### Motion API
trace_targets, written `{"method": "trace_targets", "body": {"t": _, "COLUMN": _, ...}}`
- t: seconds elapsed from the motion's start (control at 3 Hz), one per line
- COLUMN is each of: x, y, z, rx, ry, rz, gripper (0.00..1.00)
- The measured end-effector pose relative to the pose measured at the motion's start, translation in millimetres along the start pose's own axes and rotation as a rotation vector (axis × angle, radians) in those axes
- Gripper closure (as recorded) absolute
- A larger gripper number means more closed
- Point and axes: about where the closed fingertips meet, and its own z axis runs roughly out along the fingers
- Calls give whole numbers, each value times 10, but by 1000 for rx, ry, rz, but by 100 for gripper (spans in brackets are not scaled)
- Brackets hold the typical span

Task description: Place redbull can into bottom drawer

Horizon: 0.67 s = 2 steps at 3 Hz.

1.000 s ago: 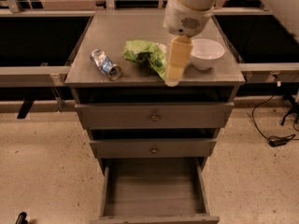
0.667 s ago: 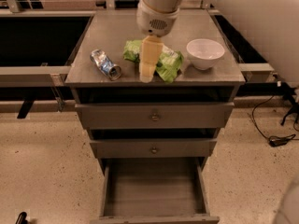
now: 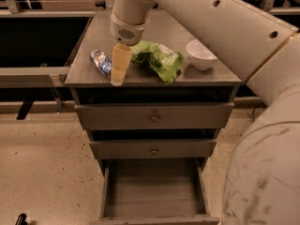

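Observation:
The redbull can point(image 3: 101, 62) lies on its side on the left part of the grey cabinet top point(image 3: 89, 76). My gripper point(image 3: 117, 81) hangs from the white arm just right of the can, its yellowish finger point(image 3: 120, 64) pointing down beside it and partly covering it. The bottom drawer point(image 3: 154, 191) stands pulled open below the two closed drawers and shows a plain grey tray.
A green wrinkly snack bag point(image 3: 159, 59) lies in the middle of the top. A white bowl point(image 3: 200, 54) stands at the right. The two upper drawers point(image 3: 154, 117) with round knobs are closed. My big white arm point(image 3: 262, 125) fills the right side.
My gripper has moved left across the cabinet top, from over the snack bag near the bowl to right beside the can. The objects have stayed where they were.

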Motion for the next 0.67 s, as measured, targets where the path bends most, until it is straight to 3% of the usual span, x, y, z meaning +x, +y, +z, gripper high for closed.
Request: {"method": "trace_targets", "body": {"t": 0.67, "x": -359, "y": -52, "z": 354, "rx": -15, "ry": -19, "rz": 99, "gripper": 0}}
